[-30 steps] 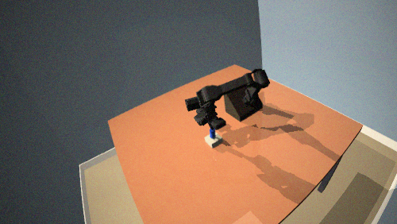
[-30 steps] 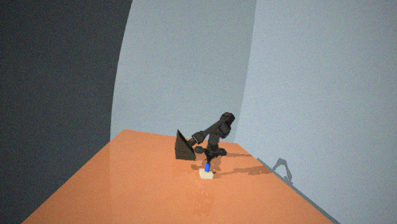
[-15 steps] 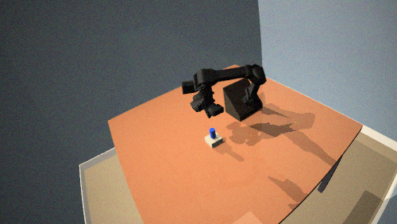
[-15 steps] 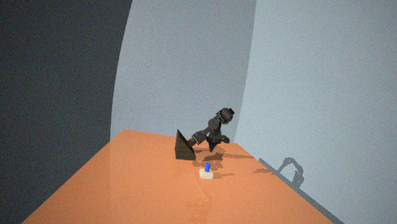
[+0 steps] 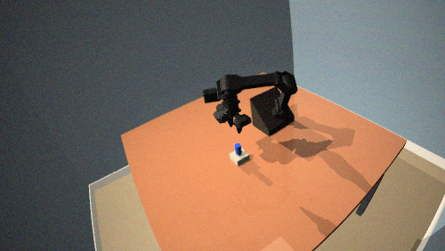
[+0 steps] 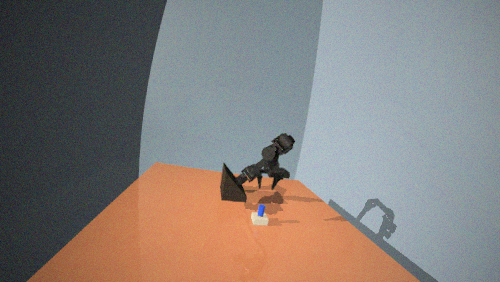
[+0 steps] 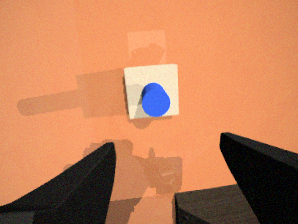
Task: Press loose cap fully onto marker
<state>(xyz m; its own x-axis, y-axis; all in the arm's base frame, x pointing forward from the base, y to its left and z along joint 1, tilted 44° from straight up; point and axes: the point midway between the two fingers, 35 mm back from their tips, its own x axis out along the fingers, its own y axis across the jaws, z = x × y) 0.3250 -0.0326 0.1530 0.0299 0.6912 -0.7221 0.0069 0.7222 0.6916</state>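
Note:
The cream holder block [image 5: 240, 160] [image 6: 259, 221] [image 7: 168, 74] stands on the table. A blue cap [image 5: 238, 149] [image 6: 261, 210] [image 7: 156, 103] stands upright over the middle of the block. No separate marker body shows; the cap or the block hides it. Whether the cap is clicked fully on cannot be told. No other cap shows on the table. My gripper [image 5: 235, 129] [image 6: 266, 188] [image 7: 168, 144] is open and empty, with its fingers wide apart. It hangs above the table, higher than the cap and off to its arm-base side, not touching it.
The dark wedge-shaped arm base [image 5: 267, 113] [image 6: 231, 187] [image 7: 220, 204] stands on the orange table [image 5: 191, 187] [image 6: 175, 240] [image 7: 240, 60], behind the block. Shadows of the arm and block fall across the table. Walls stand beyond the table.

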